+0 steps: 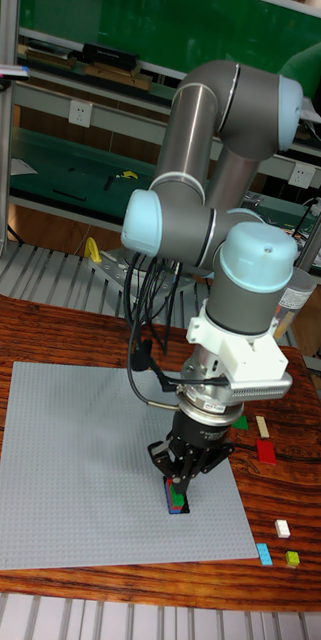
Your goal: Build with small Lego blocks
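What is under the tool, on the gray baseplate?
Under the tool, a small stack of blocks stands on the baseplate: red, green and blue show. The fingers cover its upper part.

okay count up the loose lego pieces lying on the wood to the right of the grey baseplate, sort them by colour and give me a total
Red: 1
Green, partly hidden behind the hand: 1
Tan: 1
White: 1
Light blue: 1
Yellow-green: 1
Total: 6

1. A wooden table (pixel 40 330) with dark grain.
2. A green-topped workbench (pixel 50 160) behind it, with small tools (pixel 120 178) lying on it.
3. A white wall socket (pixel 79 112) above the bench.
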`<action>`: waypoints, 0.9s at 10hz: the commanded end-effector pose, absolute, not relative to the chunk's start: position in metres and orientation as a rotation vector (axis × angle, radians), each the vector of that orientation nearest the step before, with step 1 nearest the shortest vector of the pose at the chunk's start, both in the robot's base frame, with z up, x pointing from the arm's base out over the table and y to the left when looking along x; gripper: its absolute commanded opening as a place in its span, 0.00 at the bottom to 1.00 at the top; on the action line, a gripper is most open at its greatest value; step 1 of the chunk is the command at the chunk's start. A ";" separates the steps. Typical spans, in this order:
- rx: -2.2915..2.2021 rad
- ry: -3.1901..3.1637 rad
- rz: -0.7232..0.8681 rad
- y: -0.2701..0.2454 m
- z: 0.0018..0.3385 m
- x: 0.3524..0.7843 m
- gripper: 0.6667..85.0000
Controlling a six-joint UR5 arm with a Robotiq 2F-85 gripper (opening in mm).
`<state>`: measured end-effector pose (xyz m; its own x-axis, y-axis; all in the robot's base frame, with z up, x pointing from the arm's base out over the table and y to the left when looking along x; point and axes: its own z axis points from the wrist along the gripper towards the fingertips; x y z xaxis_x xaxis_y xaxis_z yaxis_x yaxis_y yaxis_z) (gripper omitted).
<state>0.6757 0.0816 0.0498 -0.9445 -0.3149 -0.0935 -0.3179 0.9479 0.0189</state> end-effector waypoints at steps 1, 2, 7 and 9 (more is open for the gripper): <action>-0.468 3.019 0.063 0.087 0.061 0.673 0.01; -0.460 3.016 0.077 0.094 0.058 0.675 0.01; -0.470 2.992 0.021 0.085 0.059 0.682 0.01; -0.554 2.985 0.056 0.062 0.063 0.675 0.01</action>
<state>0.6789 0.0786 0.0585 -0.9425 -0.3168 -0.1062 -0.3184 0.9480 -0.0019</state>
